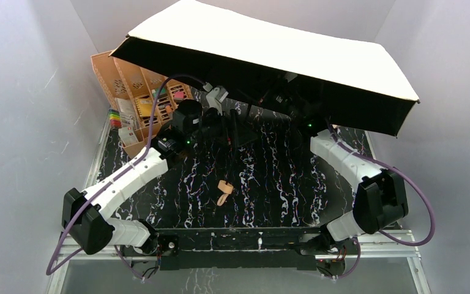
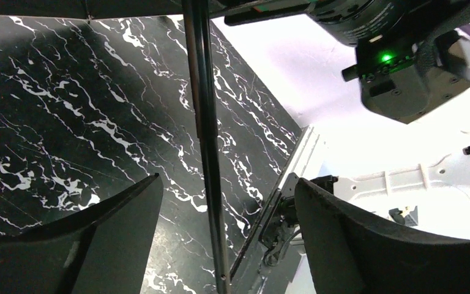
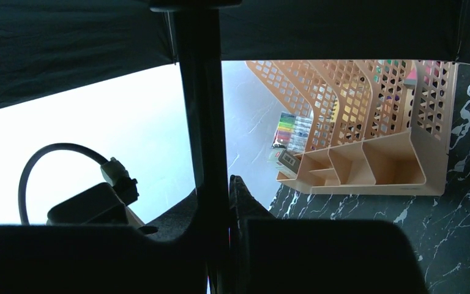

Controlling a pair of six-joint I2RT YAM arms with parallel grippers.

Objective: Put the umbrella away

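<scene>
An open folding umbrella [image 1: 269, 55] hung tilted over the far half of a black, white-veined tabletop [image 1: 269, 177]. Its pale canopy was spread wide, its dark underside faced the two robot arms, and its left edge overhung a peach slotted organizer [image 1: 134, 79] at the far left corner.

Both arms reached in under the canopy. From its own wrist view, the right pincer [image 3: 214, 196] was clamped on the umbrella's dark central shaft [image 3: 199, 110], one finger pressed against each side, so this arm appeared to be carrying the umbrella. The left pincer [image 2: 227, 184] had its fingers well apart. The shaft ran through the gap between them, nearer the left finger, and touched neither.

A small tan wrist loop [image 1: 223, 192] showed against the middle of the tabletop, between the two arms. I could not tell whether it was joined to the umbrella's handle, which I could not make out from where I stood.

By my reckoning the task had barely begun. The umbrella had been gripped and steadied, and nothing more showed as done. The canopy was not yet collapsed, the shaft not yet shortened, and the fabric not yet gathered or strapped. The left pincer looked placed to take hold of the shaft, perhaps to help draw the canopy shut. Only after all that could the folded umbrella be set away, and the pictures did not show where it belonged
</scene>
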